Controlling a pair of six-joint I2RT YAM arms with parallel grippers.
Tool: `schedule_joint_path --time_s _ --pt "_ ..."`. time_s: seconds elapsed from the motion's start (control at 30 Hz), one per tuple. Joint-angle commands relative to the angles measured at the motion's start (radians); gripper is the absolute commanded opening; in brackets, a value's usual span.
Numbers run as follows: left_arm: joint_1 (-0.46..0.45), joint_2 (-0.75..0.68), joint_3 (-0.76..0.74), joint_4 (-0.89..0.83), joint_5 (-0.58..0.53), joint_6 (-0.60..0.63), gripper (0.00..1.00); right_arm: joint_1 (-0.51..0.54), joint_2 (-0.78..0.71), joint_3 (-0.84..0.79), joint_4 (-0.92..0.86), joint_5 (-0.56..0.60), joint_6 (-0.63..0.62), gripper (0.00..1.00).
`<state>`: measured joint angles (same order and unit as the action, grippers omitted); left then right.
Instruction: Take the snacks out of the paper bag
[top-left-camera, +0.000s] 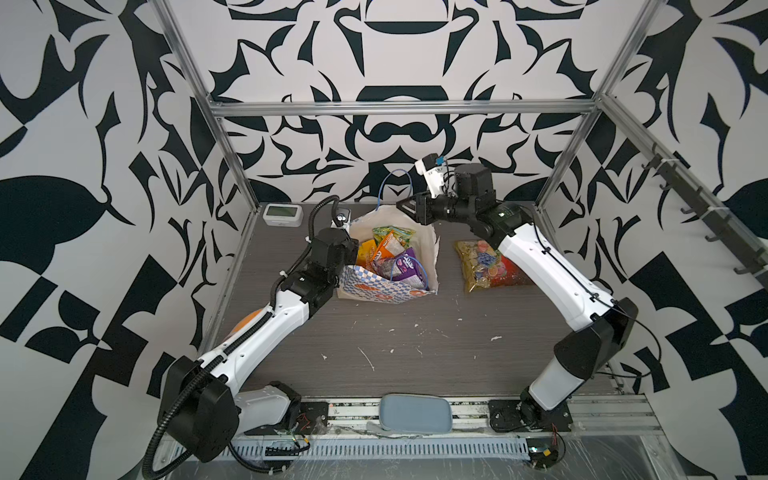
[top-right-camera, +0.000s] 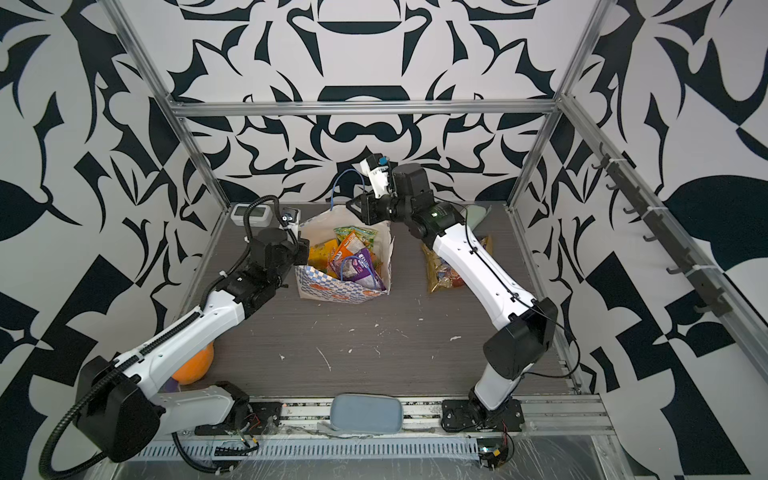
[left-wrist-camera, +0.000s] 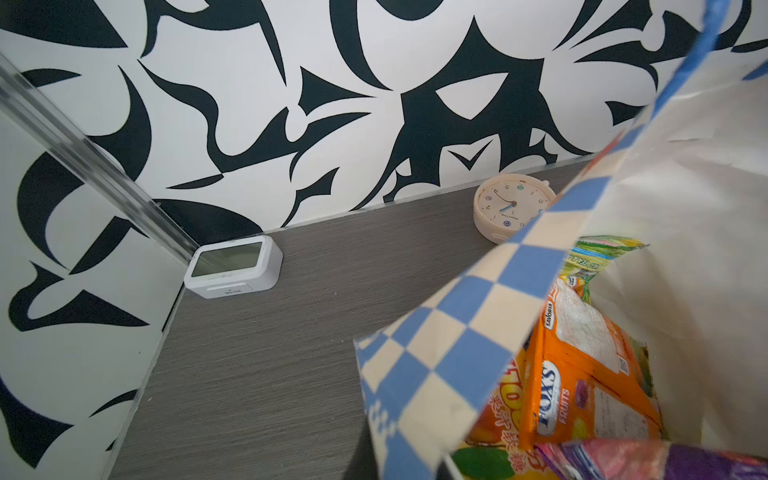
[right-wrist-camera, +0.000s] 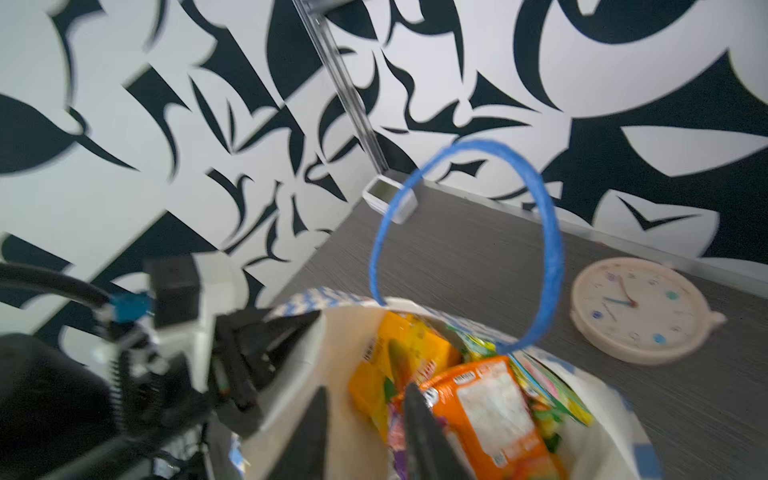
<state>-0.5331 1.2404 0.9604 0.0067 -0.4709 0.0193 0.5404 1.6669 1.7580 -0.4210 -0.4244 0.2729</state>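
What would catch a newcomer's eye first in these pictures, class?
The bold black-and-white patterned walls all round the table. Then the paper bag at the table's middle back, stuffed with bright snack packets, the right gripper open above its mouth. A clear multicoloured candy pack lies on the table to the bag's right.
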Motion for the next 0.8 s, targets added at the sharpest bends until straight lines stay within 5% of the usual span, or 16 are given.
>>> schedule_joint_path --time_s 0.0,0.07,0.27,0.53,0.77 --pt "0.002 -0.035 0.034 0.118 -0.01 0.011 0.0 0.016 -0.041 -0.053 -0.115 0.103 -0.021 0.63" --pt "0.002 -0.03 0.034 0.121 -0.006 0.013 0.0 0.035 -0.062 -0.078 -0.168 0.145 -0.036 0.73" --pt "0.002 -0.024 0.041 0.122 0.0 0.017 0.0 0.05 -0.122 -0.178 -0.236 0.23 -0.029 0.75" --pt "0.002 -0.029 0.026 0.121 -0.008 0.02 0.0 0.069 -0.068 -0.191 -0.301 0.125 -0.056 0.75" --pt "0.002 -0.024 0.024 0.132 -0.002 0.012 0.0 0.101 0.017 -0.141 -0.285 0.147 -0.059 0.75"
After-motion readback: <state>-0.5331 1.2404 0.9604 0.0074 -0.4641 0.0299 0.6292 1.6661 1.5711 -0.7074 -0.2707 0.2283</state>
